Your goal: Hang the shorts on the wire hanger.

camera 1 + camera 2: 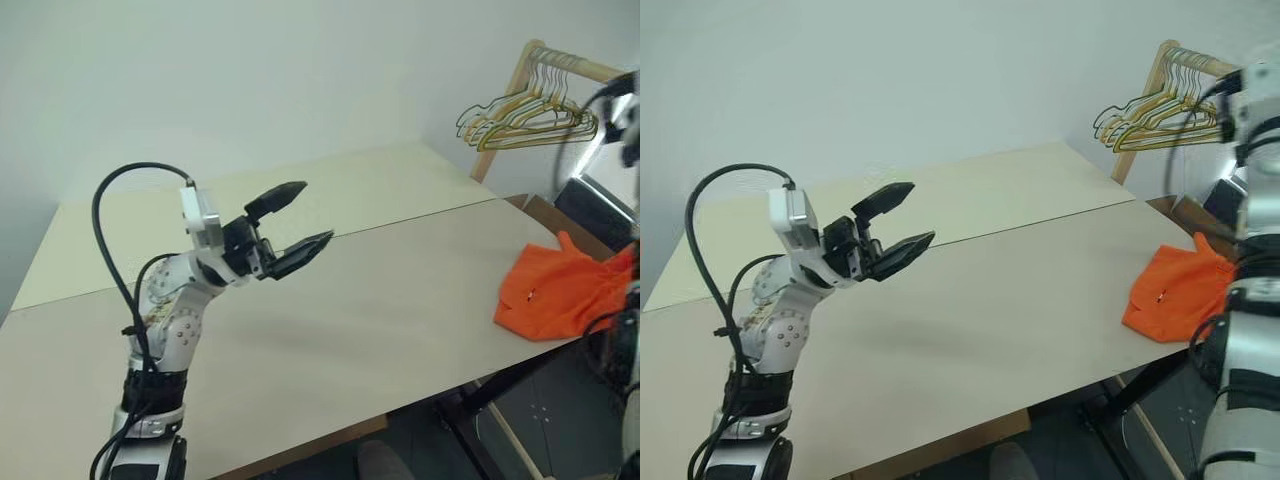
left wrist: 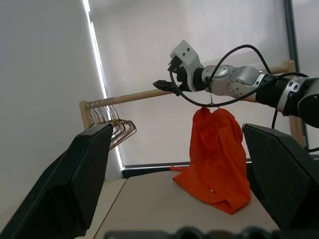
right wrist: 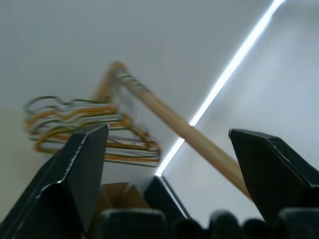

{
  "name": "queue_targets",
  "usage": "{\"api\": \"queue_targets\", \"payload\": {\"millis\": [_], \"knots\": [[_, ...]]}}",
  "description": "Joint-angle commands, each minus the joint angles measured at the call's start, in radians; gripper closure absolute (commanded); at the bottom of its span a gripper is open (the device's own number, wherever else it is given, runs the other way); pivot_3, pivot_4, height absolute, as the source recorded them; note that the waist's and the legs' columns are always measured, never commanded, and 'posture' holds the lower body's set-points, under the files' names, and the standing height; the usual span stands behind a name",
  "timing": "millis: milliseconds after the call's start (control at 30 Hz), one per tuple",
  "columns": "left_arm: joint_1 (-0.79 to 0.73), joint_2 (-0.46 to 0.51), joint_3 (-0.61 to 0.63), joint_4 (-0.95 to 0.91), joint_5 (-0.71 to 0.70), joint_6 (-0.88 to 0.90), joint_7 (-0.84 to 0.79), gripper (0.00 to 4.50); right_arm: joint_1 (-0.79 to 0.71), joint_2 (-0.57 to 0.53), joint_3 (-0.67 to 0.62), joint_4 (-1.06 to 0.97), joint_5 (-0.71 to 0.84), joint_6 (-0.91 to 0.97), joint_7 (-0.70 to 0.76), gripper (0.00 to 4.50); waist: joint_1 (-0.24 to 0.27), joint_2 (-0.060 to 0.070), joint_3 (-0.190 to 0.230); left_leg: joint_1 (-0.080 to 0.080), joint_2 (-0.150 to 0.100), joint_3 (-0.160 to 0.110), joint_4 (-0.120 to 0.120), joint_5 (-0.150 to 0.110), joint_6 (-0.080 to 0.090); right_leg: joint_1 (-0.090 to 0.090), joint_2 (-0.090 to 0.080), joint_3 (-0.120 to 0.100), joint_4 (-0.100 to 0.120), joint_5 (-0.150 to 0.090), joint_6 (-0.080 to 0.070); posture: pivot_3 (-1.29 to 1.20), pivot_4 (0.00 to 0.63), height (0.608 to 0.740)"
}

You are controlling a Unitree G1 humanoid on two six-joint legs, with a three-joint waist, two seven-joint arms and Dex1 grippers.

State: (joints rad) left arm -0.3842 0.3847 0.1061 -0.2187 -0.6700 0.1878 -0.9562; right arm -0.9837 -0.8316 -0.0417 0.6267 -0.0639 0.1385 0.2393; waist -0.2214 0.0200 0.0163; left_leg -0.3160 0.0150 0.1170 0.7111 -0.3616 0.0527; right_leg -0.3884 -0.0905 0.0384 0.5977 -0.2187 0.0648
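The bright orange shorts [image 1: 558, 290] sit at the table's right edge. In the left wrist view the shorts [image 2: 214, 154] rise to a peak, their lower part resting on the table. A short bit of thin wire [image 2: 212, 101], probably the wire hanger's hook, sticks out of that peak; the rest is hidden. My right gripper [image 2: 163, 85] is raised beside the wooden rail [image 2: 134, 95], above the shorts and apart from them. Its fingers [image 3: 75, 169] stand wide apart with nothing between them. My left gripper [image 1: 313, 213] hovers open and empty over the table's left half, far from the shorts.
A bunch of gold and green wire hangers [image 1: 525, 115] hangs on the wooden rack [image 1: 570, 62] behind the table's far right corner. The table [image 1: 380, 300] is two pale tops joined by a seam. A cardboard box [image 1: 555, 212] stands beyond the right edge.
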Motion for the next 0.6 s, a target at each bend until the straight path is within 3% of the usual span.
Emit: {"api": "queue_targets", "payload": {"millis": [33, 233, 367, 600], "knots": [[0.025, 0.058, 0.057, -0.037, 0.002, -0.013, -0.004, 0.00, 0.059, 0.051, 0.051, -0.232, 0.044, 0.042, 0.150, 0.07, 0.007, 0.000, 0.000, 0.000, 0.000, 0.000, 0.000, 0.000, 0.000, 0.000, 0.000, 0.000, 0.000, 0.000, 0.000, -0.09, 0.000, 0.740], [0.122, 0.151, 0.105, -0.061, 0.011, 0.010, 0.011, 0.00, 0.169, 0.154, 0.149, -0.429, 0.046, 0.096, 0.307, 0.07, 0.059, 0.000, 0.000, 0.002, 0.000, -0.001, 0.001, 0.000, -0.001, -0.004, -0.001, -0.003, 0.005, 0.000, -0.001, -0.04, 0.000, 0.740], [0.193, 0.194, 0.126, -0.075, 0.015, 0.043, 0.043, 0.00, 0.266, 0.162, 0.216, -0.490, 0.023, -0.036, 0.408, 0.07, 0.108, -0.002, 0.000, -0.002, -0.001, -0.002, 0.001, 0.000, -0.001, -0.008, -0.001, -0.007, 0.011, -0.001, -0.002, 0.01, 0.000, 0.740], [0.266, 0.225, 0.110, -0.081, 0.082, 0.057, 0.080, 0.00, 0.363, 0.137, 0.235, -0.527, 0.028, -0.077, 0.524, 0.07, 0.156, -0.003, 0.000, -0.007, -0.004, -0.001, 0.001, 0.001, -0.003, -0.013, -0.001, -0.013, 0.011, -0.003, -0.006, 0.04, 0.000, 0.740]]}}
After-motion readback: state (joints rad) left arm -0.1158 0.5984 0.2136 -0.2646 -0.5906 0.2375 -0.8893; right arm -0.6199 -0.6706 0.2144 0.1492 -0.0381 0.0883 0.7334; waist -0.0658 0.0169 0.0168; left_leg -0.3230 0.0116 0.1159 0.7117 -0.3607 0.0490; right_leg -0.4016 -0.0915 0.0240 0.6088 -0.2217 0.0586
